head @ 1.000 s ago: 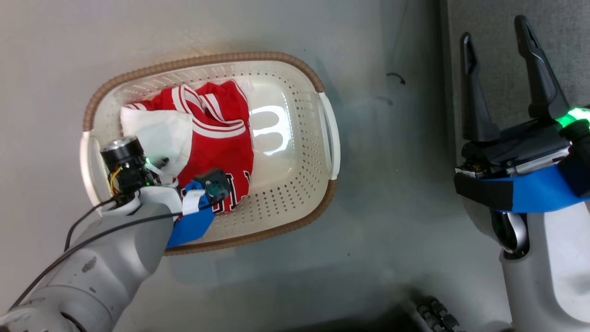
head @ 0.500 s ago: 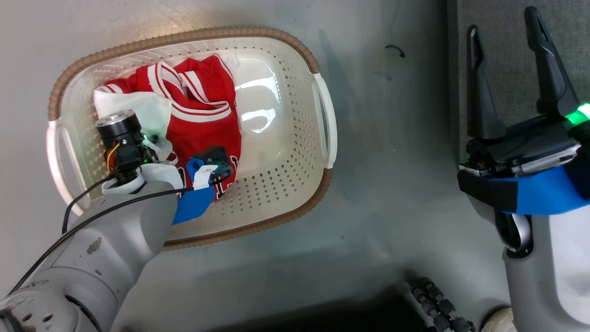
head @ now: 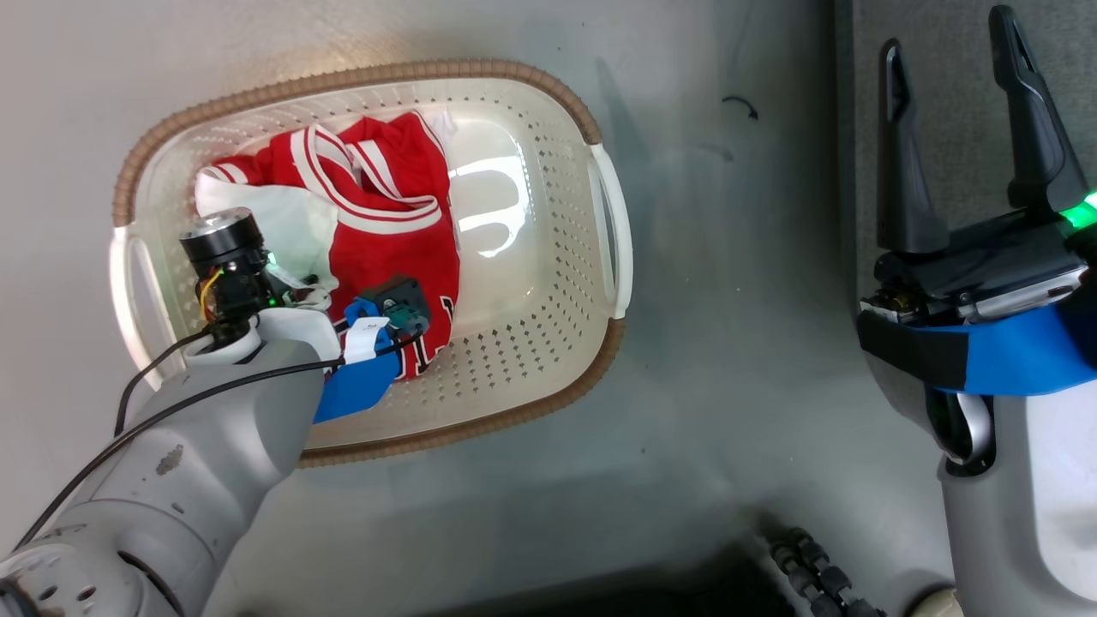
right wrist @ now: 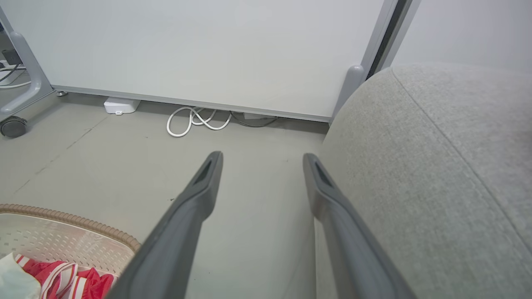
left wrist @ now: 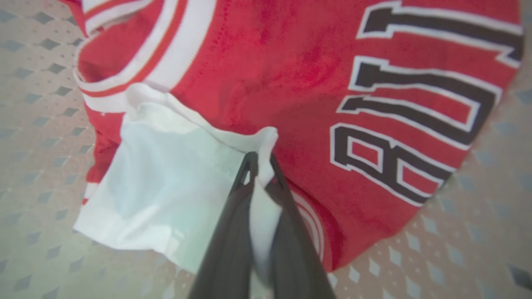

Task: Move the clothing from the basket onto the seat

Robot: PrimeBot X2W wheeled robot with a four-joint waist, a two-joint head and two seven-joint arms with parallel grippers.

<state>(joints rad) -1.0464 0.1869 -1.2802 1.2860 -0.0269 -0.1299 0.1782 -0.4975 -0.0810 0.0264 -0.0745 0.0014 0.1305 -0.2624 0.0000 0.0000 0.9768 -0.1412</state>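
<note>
The cream basket [head: 591, 368] with its brown rim stands on the grey floor. Inside lies the clothing [head: 394, 248], a red jersey with black lettering [left wrist: 415, 124] and white trim, with a white fold [left wrist: 166, 187] beside it. My left arm reaches down into the basket. In the left wrist view my left gripper [left wrist: 260, 162] is shut, pinching the edge of that white fold between its fingertips. My right gripper [head: 947, 34] hangs open and empty at the right, over the edge of the light-grey seat [right wrist: 436, 166], fingers [right wrist: 199, 187] spread apart.
A white panel wall [right wrist: 208, 50] stands behind, with a coiled white cable [right wrist: 195, 120] and a small white box [right wrist: 120, 105] at its foot. A caster wheel [right wrist: 12, 126] is at far left. A dark ribbed cable [head: 814, 574] lies near my base.
My left gripper has closed on the white fold of the clothing inside the basket. The head view has shifted a little. The right gripper stays open.
</note>
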